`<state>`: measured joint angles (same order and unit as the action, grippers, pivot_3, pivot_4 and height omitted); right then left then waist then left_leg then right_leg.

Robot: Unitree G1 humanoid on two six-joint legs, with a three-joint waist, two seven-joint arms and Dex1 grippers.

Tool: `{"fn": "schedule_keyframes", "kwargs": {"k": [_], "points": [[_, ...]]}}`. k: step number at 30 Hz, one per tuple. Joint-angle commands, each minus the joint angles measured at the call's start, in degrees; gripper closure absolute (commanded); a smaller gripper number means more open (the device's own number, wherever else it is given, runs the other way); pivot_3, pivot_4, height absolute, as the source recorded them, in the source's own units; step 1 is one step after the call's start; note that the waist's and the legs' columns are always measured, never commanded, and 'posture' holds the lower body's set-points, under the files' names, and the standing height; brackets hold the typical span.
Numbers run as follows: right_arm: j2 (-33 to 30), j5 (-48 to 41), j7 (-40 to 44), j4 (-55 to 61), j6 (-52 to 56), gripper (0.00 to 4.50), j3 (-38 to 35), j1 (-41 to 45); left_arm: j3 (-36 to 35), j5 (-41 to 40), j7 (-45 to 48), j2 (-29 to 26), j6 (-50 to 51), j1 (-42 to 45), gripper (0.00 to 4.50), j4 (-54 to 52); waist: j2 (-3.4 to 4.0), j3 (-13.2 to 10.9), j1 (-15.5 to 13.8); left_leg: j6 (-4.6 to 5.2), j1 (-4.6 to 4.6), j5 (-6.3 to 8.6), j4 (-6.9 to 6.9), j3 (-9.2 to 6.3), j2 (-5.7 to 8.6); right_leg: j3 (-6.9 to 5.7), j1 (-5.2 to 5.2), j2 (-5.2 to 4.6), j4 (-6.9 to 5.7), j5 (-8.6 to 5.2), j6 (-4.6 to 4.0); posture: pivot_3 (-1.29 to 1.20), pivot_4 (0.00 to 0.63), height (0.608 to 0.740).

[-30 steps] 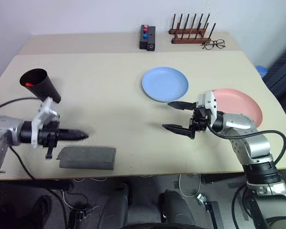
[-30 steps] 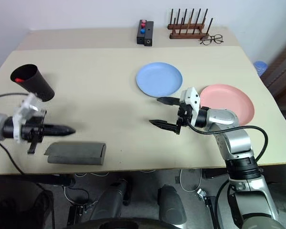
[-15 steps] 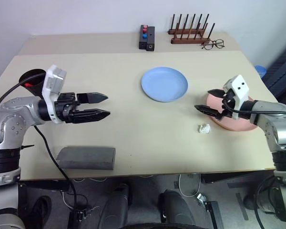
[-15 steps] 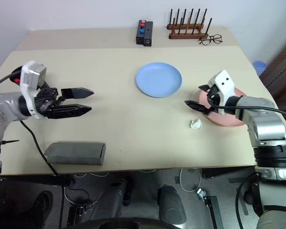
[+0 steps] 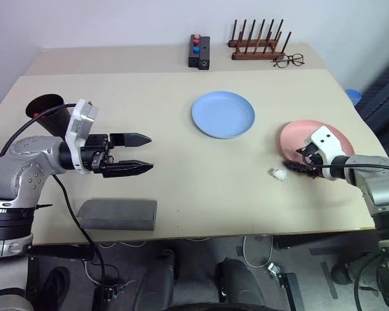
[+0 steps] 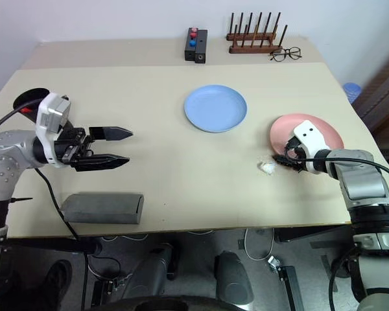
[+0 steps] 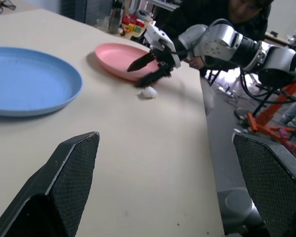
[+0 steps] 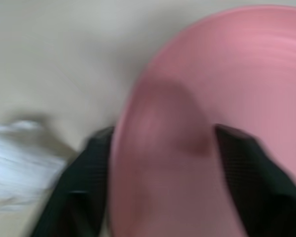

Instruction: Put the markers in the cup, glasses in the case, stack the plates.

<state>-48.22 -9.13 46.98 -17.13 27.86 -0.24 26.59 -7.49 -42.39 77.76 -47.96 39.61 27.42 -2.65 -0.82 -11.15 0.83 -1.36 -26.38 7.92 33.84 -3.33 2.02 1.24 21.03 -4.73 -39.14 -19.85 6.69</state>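
Fingers of right gripper straddling near rim of pink plate, seen close in right wrist view; a second ago open over bare table. Left gripper now spread wide, earlier shut. Blue plate apart, mid-table.

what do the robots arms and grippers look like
Both arms are silver-grey metal with black joints and a black cable looping along each. The left gripper and right gripper each have two black pointed fingers with mesh-textured pads, behind a white block at the wrist.
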Motion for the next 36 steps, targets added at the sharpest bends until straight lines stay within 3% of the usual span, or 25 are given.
{"fn": "schedule_keyframes", "kwargs": {"k": [1, 3, 12, 21, 25, 29, 32, 36], "points": [[0.2, 1.5, -0.6, -1.0, -1.0, 3.41, -0.1, 2.3, -1.3, -0.3, 0.2, -1.0, -0.8, -0.4, 0.00, -2.2, 0.00, 0.0, -0.1, 0.00, -0.01, 0.00, 0.00, -0.01, 0.00, -0.01, 0.00, 0.00, 0.00, 0.00, 0.00, 0.00, 0.150, 0.735], [0.4, 1.8, -0.2, -1.3, -1.3, 4.47, 0.0, 2.9, -1.9, -0.8, -0.4, -1.0, -0.5, -0.8, 0.00, -2.5, -0.01, 0.0, 0.0, 0.00, 0.00, 0.00, 0.02, 0.00, 0.01, -0.01, -0.01, 0.01, 0.00, 0.00, 0.00, 0.00, 0.150, 0.735], [2.9, 1.3, -2.2, 1.4, -7.1, 4.47, -2.3, 10.5, -8.2, 0.7, -6.5, 0.1, -5.1, -5.2, 0.00, -2.3, 0.05, 0.0, 0.3, 0.00, 0.00, 0.00, -0.06, 0.02, -0.02, 0.03, 0.08, 0.03, -0.01, 0.00, 0.01, 0.00, 0.150, 0.735], [20.0, 2.5, -7.2, 5.7, -11.6, 4.47, 4.2, 17.3, -11.6, 3.6, -14.5, 2.5, -11.3, -7.9, 0.00, -1.3, 0.05, 0.0, 0.3, -0.01, -0.01, 0.00, -0.05, 0.00, 0.00, 0.00, 0.09, 0.11, -0.05, 0.01, 0.03, 0.00, 0.150, 0.735], [23.0, 7.6, -9.8, 1.8, -15.5, 4.47, 8.2, 17.3, -12.4, 3.2, -16.5, 3.4, -11.8, -11.5, 0.00, -4.3, 0.04, 0.0, -0.1, -0.02, -0.02, -0.01, -0.05, 0.00, 0.03, -0.01, 0.12, 0.10, -0.07, 0.01, 0.03, 0.00, 0.150, 0.735], [24.4, 7.2, -9.4, -0.6, -16.0, 4.47, 8.2, 16.4, -12.8, 1.8, -18.2, 4.3, -11.1, -14.3, 0.00, -7.4, 0.02, 0.0, -0.2, -0.03, 0.00, 0.00, 0.01, -0.07, 0.06, -0.07, 0.21, 0.07, -0.05, 0.02, 0.03, 0.00, 0.150, 0.735], [25.0, 4.8, -7.4, -2.6, -14.6, 3.54, 6.7, 17.3, -12.9, 1.6, -18.9, 4.7, -11.2, -15.0, 0.00, -8.1, 0.03, 0.0, 0.0, -0.04, 0.01, -0.01, -0.01, -0.08, 0.05, -0.04, 0.16, 0.07, -0.07, 0.02, 0.03, 0.00, 0.150, 0.735], [25.4, 4.6, -7.2, -2.4, -15.4, 1.56, 6.6, 17.9, -11.9, 2.3, -18.8, 5.0, -11.7, -14.9, 0.00, -7.9, 0.03, 0.0, 0.2, -0.05, 0.01, -0.02, -0.07, -0.06, 0.03, -0.03, 0.10, 0.11, -0.09, 0.02, 0.03, 0.00, 0.150, 0.735]]}}
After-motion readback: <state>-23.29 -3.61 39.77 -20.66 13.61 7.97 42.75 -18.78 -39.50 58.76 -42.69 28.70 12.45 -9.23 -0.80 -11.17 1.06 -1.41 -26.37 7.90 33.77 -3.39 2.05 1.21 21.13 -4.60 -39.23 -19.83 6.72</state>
